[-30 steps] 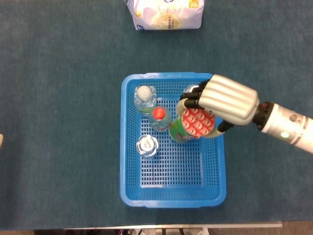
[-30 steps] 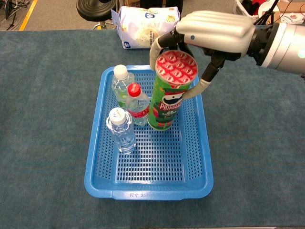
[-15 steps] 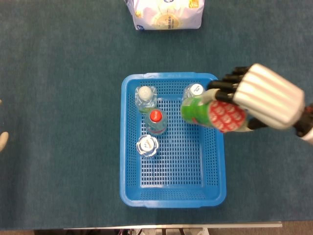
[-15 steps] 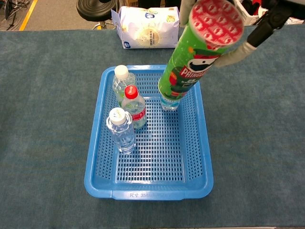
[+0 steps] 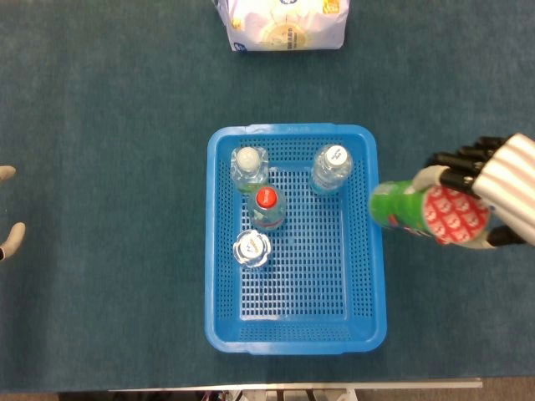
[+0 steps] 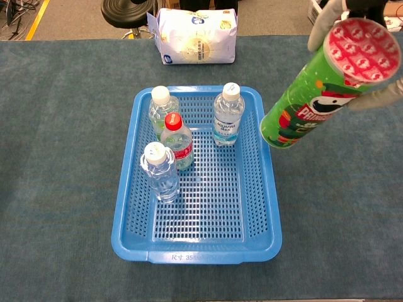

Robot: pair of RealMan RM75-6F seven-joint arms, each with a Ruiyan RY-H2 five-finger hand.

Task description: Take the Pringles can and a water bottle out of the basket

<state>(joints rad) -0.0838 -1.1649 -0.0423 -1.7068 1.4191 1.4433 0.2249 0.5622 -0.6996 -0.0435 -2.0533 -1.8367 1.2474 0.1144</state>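
Observation:
My right hand [image 5: 501,199] grips the green Pringles can [image 5: 426,214] near its red lid and holds it tilted in the air, just past the right rim of the blue basket [image 5: 219,276]. The chest view shows the can [image 6: 324,94] high at the right, with only fingers [image 6: 322,19] of that hand showing. Several water bottles stand in the basket: a white-capped one [image 5: 329,167] at back right, another white-capped one [image 5: 248,167] at back left, a red-capped one [image 5: 267,207] and a clear one [image 5: 252,249]. My left hand [image 5: 8,234] barely shows at the left edge, holding nothing.
A white and blue bag [image 5: 282,22] lies on the blue tabletop behind the basket. A black stool [image 6: 129,9] stands beyond the table's far edge.
My right hand has lifted the Pringles can out of the basket and carried it right, past the rim. The back-right bottle that it hid now shows. The left hand crept into view.

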